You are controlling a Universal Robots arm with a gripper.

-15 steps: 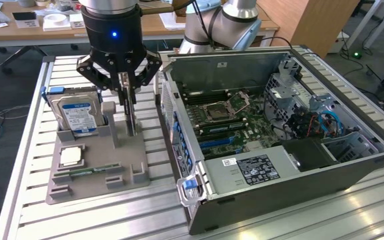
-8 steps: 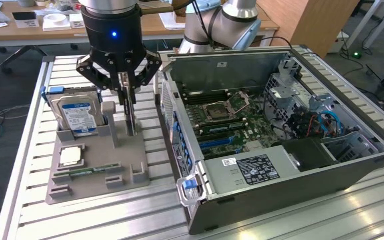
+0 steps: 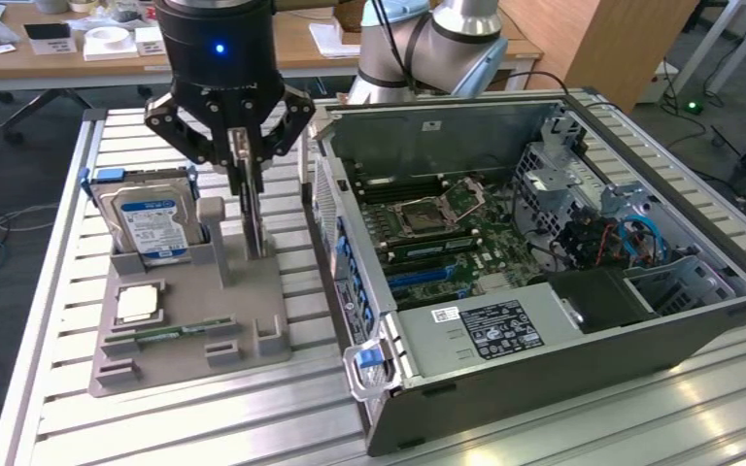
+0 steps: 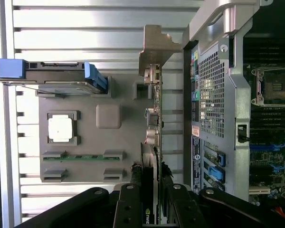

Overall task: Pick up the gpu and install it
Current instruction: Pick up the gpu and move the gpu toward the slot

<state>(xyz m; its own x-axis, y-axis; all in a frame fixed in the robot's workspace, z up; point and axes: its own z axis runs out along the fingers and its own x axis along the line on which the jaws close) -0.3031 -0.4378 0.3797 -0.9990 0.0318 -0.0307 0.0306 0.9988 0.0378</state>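
Over the ribbed silver aluminium table (image 3: 684,408), at about ten o'clock in the exterior view, I hang above the parts fixture, and the job reads as barely begun. The big grey steel computer case (image 3: 581,359) lies open at three o'clock. Its green motherboard (image 3: 451,233) carries no card that I can see, so the install is all left to do. At nine o'clock of the case sits the flat grey plastic holder tray (image 3: 179,369), matte and blocky, with moulded pockets. The silver hard drive with the blue label (image 3: 151,223) stands in blue rails at the tray's eleven o'clock.

The gpu (image 3: 257,223), a thin dark circuit card seen edge-on, stands upright at the tray's one o'clock, near the case wall. My gripper (image 3: 249,160) pinches the card's upper edge between black jaws. Whether its lower edge has left the tray slot I cannot tell, so I judge the pick as gripped, not carried off. Its bent silver metal bracket (image 4: 154,45) looks smooth and stiff. Smaller things lie in pockets near the tray's seven o'clock: a square metal-lidded processor (image 3: 137,303) and a slim green memory stick (image 3: 172,331).
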